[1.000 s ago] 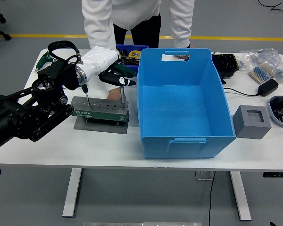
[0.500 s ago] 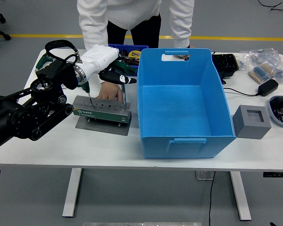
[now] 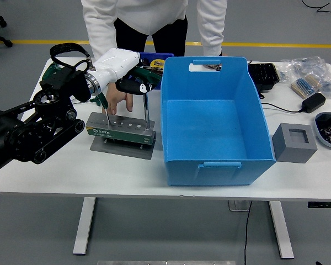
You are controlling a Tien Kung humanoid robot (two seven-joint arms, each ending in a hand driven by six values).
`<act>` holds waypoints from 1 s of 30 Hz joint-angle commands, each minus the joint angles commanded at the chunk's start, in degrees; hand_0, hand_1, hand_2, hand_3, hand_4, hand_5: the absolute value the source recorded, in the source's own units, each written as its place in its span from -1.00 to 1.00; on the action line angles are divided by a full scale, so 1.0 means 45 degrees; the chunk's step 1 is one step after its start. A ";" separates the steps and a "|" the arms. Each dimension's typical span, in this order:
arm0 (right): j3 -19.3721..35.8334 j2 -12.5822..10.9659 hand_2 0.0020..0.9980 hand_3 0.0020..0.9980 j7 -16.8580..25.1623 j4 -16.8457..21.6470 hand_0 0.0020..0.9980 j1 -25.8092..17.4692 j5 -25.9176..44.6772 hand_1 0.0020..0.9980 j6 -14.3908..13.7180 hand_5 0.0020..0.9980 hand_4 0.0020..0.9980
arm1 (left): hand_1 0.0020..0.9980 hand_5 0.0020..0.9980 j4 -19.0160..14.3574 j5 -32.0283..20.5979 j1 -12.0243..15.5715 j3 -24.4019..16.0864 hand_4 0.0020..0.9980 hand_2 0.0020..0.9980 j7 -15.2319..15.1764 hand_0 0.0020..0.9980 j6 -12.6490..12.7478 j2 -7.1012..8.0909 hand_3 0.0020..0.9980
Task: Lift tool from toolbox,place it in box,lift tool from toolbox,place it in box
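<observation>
— Where's the screwdriver (image 3: 145, 107)?
— Upright in the tool block's (image 3: 121, 130) right end; left hand (image 3: 133, 81) clamped on its handle; blue box (image 3: 215, 118) just right.

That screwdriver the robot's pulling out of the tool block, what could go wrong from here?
The left hand holds the screwdriver while its tip is still in the tool block; a sideways move might drag the block. A person's hand rests right behind the block, so it could get knocked. The blue box wall is high and close, so the shaft may hit its rim unless lifted more.
</observation>
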 joint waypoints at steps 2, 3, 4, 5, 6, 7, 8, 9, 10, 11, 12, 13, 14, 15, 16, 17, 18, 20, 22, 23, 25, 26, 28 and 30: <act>-0.0001 0.0005 0.57 0.44 0.0001 -0.0002 0.47 -0.0006 0.0006 0.43 -0.0002 0.65 0.90 | -0.94 0.03 -0.0170 0.0066 0.0019 -0.0079 0.30 -0.91 0.0036 -0.58 -0.0016 0.0042 -0.99; -0.0004 0.0007 0.57 0.44 0.0003 -0.0003 0.47 -0.0010 0.0011 0.43 -0.0002 0.65 0.90 | -0.94 0.03 -0.0244 0.0095 0.0025 -0.0116 0.30 -0.91 0.0055 -0.58 -0.0028 0.0060 -0.99; -0.0004 0.0008 0.57 0.44 0.0004 -0.0003 0.47 -0.0014 0.0020 0.43 -0.0001 0.65 0.90 | -0.94 0.03 -0.0358 0.0134 0.0028 -0.0167 0.30 -0.91 0.0087 -0.58 -0.0056 0.0093 -0.99; -0.0007 0.0007 0.57 0.44 0.0006 -0.0003 0.47 -0.0016 0.0025 0.43 0.0000 0.66 0.90 | -0.94 0.03 -0.0474 0.0165 0.0022 -0.0211 0.31 -0.91 0.0119 -0.57 -0.0088 0.0129 -0.99; -0.0010 0.0007 0.57 0.44 0.0007 -0.0003 0.47 -0.0017 0.0026 0.43 0.0001 0.66 0.90 | -0.94 0.03 -0.0537 0.0186 0.0015 -0.0228 0.31 -0.91 0.0139 -0.57 -0.0107 0.0147 -0.99; -0.0002 0.0010 0.57 0.44 0.0004 -0.0005 0.47 -0.0019 0.0015 0.43 -0.0001 0.66 0.90 | -0.94 0.03 -0.0633 0.0210 0.0001 -0.0241 0.31 -0.91 0.0162 -0.57 -0.0131 0.0176 -0.99; 0.0007 0.0012 0.57 0.44 0.0000 -0.0005 0.47 -0.0021 0.0003 0.43 -0.0002 0.66 0.90 | -0.94 0.03 -0.0699 0.0220 -0.0010 -0.0246 0.31 -0.91 0.0171 -0.57 -0.0142 0.0196 -0.99; 0.0015 0.0014 0.57 0.44 -0.0004 -0.0006 0.47 -0.0027 -0.0010 0.43 -0.0001 0.66 0.90 | -0.94 0.03 -0.0785 0.0231 -0.0033 -0.0232 0.31 -0.91 0.0167 -0.57 -0.0149 0.0222 -0.99; 0.0022 0.0015 0.57 0.44 -0.0007 -0.0005 0.47 -0.0029 -0.0018 0.43 0.0000 0.66 0.90 | -0.94 0.03 -0.0837 0.0238 -0.0060 -0.0207 0.31 -0.91 0.0152 -0.57 -0.0152 0.0240 -0.99; 0.0027 0.0017 0.56 0.43 -0.0009 -0.0005 0.47 -0.0032 -0.0025 0.43 -0.0001 0.66 0.90 | -0.95 -0.01 -0.0882 0.0223 -0.0115 -0.0148 0.30 -0.91 0.0122 -0.58 -0.0168 0.0259 -0.99; 0.0038 0.0020 0.56 0.43 -0.0015 -0.0005 0.47 -0.0032 -0.0041 0.43 -0.0003 0.66 0.90 | -0.95 -0.01 -0.0912 0.0189 -0.0173 -0.0094 0.30 -0.91 0.0101 -0.58 -0.0188 0.0275 -0.99; 0.0045 0.0023 0.56 0.43 -0.0019 -0.0006 0.47 -0.0033 -0.0054 0.43 -0.0004 0.66 0.90 | -0.95 -0.01 -0.0943 0.0147 -0.0234 -0.0043 0.30 -0.91 0.0091 -0.58 -0.0209 0.0290 -0.99; 0.0051 0.0025 0.56 0.43 -0.0021 -0.0007 0.47 -0.0035 -0.0063 0.43 -0.0005 0.66 0.90 | -0.95 -0.01 -0.0973 0.0110 -0.0286 -0.0005 0.30 -0.91 0.0089 -0.58 -0.0223 0.0304 -0.99; 0.0061 0.0028 0.56 0.43 -0.0026 -0.0008 0.47 -0.0040 -0.0071 0.43 -0.0007 0.66 0.90 | -0.95 -0.01 -0.1016 0.0063 -0.0355 0.0040 0.30 -0.91 0.0092 -0.58 -0.0240 0.0324 -0.99; 0.0067 0.0030 0.56 0.43 -0.0028 -0.0007 0.47 -0.0046 -0.0077 0.43 -0.0008 0.66 0.90 | -0.95 -0.01 -0.1056 0.0021 -0.0415 0.0076 0.30 -0.91 0.0099 -0.58 -0.0255 0.0345 -0.99; 0.0071 0.0031 0.56 0.43 -0.0028 -0.0007 0.47 -0.0053 -0.0084 0.43 -0.0007 0.66 0.90 | -0.95 -0.01 -0.1098 -0.0043 -0.0493 0.0113 0.30 -0.92 0.0106 -0.58 -0.0277 0.0369 -0.99; 0.0077 0.0031 0.56 0.43 -0.0031 -0.0007 0.47 -0.0061 -0.0090 0.43 -0.0005 0.66 0.90 | -0.95 -0.01 -0.1131 -0.0139 -0.0579 0.0148 0.30 -0.92 0.0101 -0.58 -0.0298 0.0391 -0.99; 0.0074 0.0036 0.56 0.43 -0.0028 -0.0009 0.47 -0.0083 -0.0083 0.43 -0.0004 0.66 0.90 | -0.95 -0.01 -0.1159 -0.0415 -0.0749 0.0213 0.30 -0.92 0.0054 -0.58 -0.0340 0.0416 -0.99; 0.0075 0.0046 0.56 0.43 -0.0023 -0.0012 0.47 -0.0111 -0.0057 0.43 -0.0006 0.66 0.90 | -0.95 -0.01 -0.1212 -0.0635 -0.0929 0.0288 0.30 -0.92 0.0039 -0.58 -0.0420 0.0441 -0.99; 0.0073 0.0053 0.56 0.43 -0.0021 -0.0012 0.47 -0.0128 -0.0049 0.43 -0.0008 0.66 0.90 | -0.95 -0.01 -0.1277 -0.0765 -0.1049 0.0349 0.30 -0.92 0.0044 -0.58 -0.0468 0.0468 -0.99; 0.0077 0.0059 0.56 0.43 -0.0022 -0.0013 0.47 -0.0143 -0.0049 0.43 -0.0009 0.66 0.90 | -0.95 -0.01 -0.1360 -0.0847 -0.1196 0.0416 0.30 -0.92 0.0045 -0.58 -0.0520 0.0494 -0.99; 0.0081 0.0062 0.56 0.43 -0.0023 -0.0014 0.47 -0.0153 -0.0053 0.43 -0.0011 0.66 0.90 | -0.95 -0.01 -0.1405 -0.0903 -0.1284 0.0452 0.30 -0.92 0.0042 -0.58 -0.0538 0.0507 -0.99; 0.0110 0.0071 0.56 0.43 -0.0034 -0.0017 0.47 -0.0170 -0.0080 0.43 -0.0016 0.66 0.90 | -0.95 -0.01 -0.1502 -0.1047 -0.1459 0.0512 0.30 -0.92 -0.0015 -0.58 -0.0552 0.0542 -0.99; 0.0137 0.0074 0.56 0.43 -0.0042 -0.0020 0.46 -0.0175 -0.0116 0.43 -0.0020 0.66 0.90 | -0.95 -0.02 -0.1563 -0.1106 -0.1614 0.0539 0.31 -0.92 -0.0086 -0.59 -0.0552 0.0570 -0.99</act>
